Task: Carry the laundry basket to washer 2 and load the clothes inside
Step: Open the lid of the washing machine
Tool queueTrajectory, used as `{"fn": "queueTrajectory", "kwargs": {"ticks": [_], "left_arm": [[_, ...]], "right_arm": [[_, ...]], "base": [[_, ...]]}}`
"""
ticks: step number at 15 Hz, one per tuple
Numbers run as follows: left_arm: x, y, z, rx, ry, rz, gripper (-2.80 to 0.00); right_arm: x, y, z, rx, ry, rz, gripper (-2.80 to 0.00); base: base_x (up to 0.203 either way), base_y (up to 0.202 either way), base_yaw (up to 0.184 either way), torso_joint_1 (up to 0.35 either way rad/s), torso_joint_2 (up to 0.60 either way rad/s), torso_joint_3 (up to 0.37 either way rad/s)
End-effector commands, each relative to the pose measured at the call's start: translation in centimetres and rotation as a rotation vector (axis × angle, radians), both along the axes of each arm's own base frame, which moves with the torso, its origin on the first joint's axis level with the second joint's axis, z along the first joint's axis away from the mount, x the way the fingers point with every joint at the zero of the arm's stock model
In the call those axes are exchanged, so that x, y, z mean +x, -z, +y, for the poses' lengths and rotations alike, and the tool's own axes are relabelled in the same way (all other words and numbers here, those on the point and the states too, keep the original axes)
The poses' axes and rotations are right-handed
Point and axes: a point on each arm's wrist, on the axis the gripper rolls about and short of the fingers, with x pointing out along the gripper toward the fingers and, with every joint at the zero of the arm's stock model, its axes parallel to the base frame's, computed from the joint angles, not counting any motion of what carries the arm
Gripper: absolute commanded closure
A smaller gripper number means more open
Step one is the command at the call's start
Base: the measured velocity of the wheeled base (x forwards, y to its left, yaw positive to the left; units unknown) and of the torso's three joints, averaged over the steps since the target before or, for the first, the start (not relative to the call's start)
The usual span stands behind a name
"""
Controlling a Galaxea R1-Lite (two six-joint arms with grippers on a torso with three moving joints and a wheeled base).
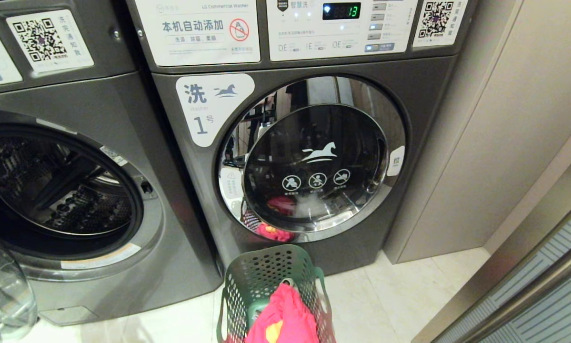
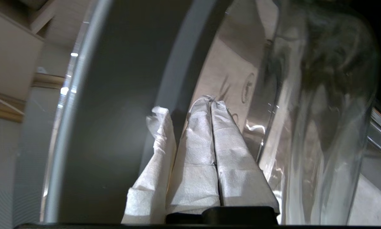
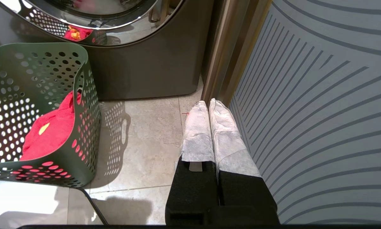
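The dark green laundry basket (image 1: pixel 266 271) stands on the floor before the washer labelled 1 (image 1: pixel 204 109), whose door is shut. The pink-red clothes (image 1: pixel 285 319) with a yellow patch lie inside it. A grey washer (image 1: pixel 61 190) at the left has its drum open; no numeral shows on it, so I cannot tell whether it is washer 2. My left gripper (image 2: pixel 211 100) is shut and empty, close against that washer's swung-out glass door (image 2: pixel 320 111). My right gripper (image 3: pixel 208 103) hangs shut and empty over the floor, to the right of the basket (image 3: pixel 34 63).
The open door's clear glass bowl (image 1: pixel 2 295) juts out at the lower left. A striped grey panel (image 3: pixel 320 111) and a metal-framed wall (image 1: pixel 528 286) close off the right side. Pale floor tiles (image 3: pixel 139 143) lie between basket and right gripper.
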Motion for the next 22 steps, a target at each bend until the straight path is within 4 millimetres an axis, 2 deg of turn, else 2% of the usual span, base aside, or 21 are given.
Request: {"fn": "queueTrajectory", "kwargs": {"ticks": [1, 6, 8, 13, 16, 19, 22], "left_arm": [[-0.9, 0.4, 2.5, -0.005, -0.085, 0.006, 0.00], [-3.9, 0.0, 8.4, 0.025, -0.269, -0.019, 0.00], [-5.1, 0.0, 9.9, 0.029, -0.320, -0.023, 0.00], [-5.5, -0.3, 9.4, 0.031, -0.316, -0.032, 0.00], [-5.4, -0.3, 8.5, 0.023, -0.291, -0.032, 0.00], [-5.2, -0.2, 6.5, 0.010, -0.236, -0.037, 0.00], [-3.9, 0.4, 3.4, -0.037, -0.067, -0.052, 0.00]], "right_arm": [[0.0, 0.0, 0.0, -0.001, -0.001, 0.000, 0.00], [0.0, 0.0, 0.0, -0.001, -0.001, 0.001, 0.00], [0.0, 0.0, 0.0, -0.001, -0.001, 0.000, 0.00], [0.0, 0.0, 0.0, -0.001, -0.001, 0.001, 0.00], [0.0, 0.0, 0.0, -0.001, -0.001, 0.000, 0.00], [0.0, 0.0, 0.0, -0.001, -0.001, 0.001, 0.00], [0.0, 0.0, 0.0, -0.001, -0.001, 0.000, 0.00]], "base": [[0.000, 0.000, 0.000, 0.000, 0.00, 0.000], [0.000, 0.000, 0.000, 0.000, 0.00, 0.000], [0.000, 0.000, 0.000, 0.000, 0.00, 0.000], [0.000, 0.000, 0.000, 0.000, 0.00, 0.000], [0.000, 0.000, 0.000, 0.000, 0.00, 0.000], [0.000, 0.000, 0.000, 0.000, 0.00, 0.000], [0.000, 0.000, 0.000, 0.000, 0.00, 0.000]]}}
